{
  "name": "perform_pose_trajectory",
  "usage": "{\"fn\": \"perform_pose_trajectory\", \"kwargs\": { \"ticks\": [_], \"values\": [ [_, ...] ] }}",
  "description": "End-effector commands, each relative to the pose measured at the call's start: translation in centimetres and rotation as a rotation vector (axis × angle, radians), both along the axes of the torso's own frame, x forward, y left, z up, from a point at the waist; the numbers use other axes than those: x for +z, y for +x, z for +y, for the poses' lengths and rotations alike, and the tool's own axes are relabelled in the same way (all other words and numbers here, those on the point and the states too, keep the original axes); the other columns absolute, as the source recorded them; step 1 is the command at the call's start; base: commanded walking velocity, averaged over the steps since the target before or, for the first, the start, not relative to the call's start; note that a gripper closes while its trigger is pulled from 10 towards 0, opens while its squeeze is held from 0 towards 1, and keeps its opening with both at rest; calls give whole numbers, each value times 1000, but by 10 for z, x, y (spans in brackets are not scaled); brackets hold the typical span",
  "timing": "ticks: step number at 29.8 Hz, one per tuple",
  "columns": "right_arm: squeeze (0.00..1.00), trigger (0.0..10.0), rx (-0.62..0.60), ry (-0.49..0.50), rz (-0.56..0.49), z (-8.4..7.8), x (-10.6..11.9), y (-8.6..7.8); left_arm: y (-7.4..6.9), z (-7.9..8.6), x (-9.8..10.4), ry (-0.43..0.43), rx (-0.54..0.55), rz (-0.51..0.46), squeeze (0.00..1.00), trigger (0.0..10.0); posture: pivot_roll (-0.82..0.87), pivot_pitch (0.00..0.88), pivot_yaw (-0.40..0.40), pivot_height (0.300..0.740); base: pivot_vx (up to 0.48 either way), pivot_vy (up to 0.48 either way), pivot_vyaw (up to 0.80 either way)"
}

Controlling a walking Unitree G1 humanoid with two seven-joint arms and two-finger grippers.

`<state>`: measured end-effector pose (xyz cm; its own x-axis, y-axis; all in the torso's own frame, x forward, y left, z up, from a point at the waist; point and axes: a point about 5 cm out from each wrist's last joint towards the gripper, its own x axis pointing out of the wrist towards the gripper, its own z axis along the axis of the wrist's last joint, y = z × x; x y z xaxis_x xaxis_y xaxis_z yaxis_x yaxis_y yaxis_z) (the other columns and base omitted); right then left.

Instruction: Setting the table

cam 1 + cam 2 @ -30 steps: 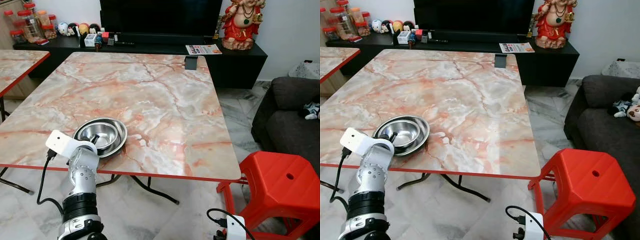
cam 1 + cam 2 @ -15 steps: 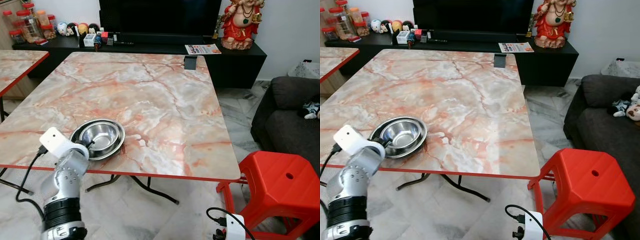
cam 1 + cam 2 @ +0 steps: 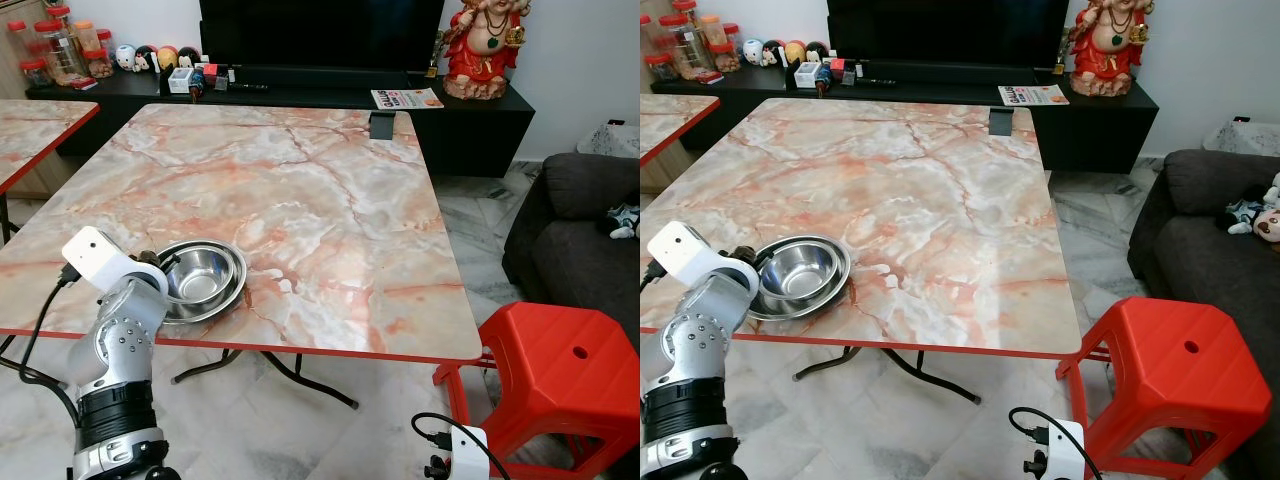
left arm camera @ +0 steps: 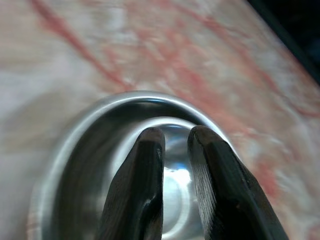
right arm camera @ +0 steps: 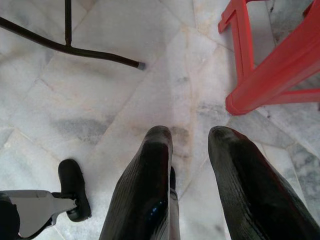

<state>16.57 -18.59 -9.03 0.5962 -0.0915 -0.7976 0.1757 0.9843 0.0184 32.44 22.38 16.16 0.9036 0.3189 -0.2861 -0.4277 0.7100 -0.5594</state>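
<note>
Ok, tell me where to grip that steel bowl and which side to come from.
Grip the thin rim of the steel bowl on its near-left arc, one finger inside and one outside. It sits upright and open near the table's front edge, right by the left gripper, so that side is probably the shortest approach.

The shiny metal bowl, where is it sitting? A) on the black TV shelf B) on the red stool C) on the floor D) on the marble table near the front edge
D: the metal bowl rests on the marble table close to its near red edge, with the left gripper reaching over it.
</note>
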Motion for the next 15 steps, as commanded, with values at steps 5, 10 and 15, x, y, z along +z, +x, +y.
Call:
{"fn": "perform_pose_trajectory", "kwargs": {
  "ticks": [5, 10, 15],
  "values": [
    [0, 10000, -10, -5, 3, -2, 0, 0, 6, 13, 44, 218, 10, -205, 0, 10000, 11, 0, -10, 740, 0, 0, 0],
    [0, 10000, -8, -4, -2, -1, 0, 1, -3, 48, 50, 556, 111, -169, 0, 10000, 9, 0, -10, 740, 0, 0, 0],
    [0, 10000, -14, -4, -5, -2, 1, 0, -20, 89, 17, 786, 221, 21, 0, 10000, 6, 0, -9, 740, 0, 0, 0]
  ]
}}
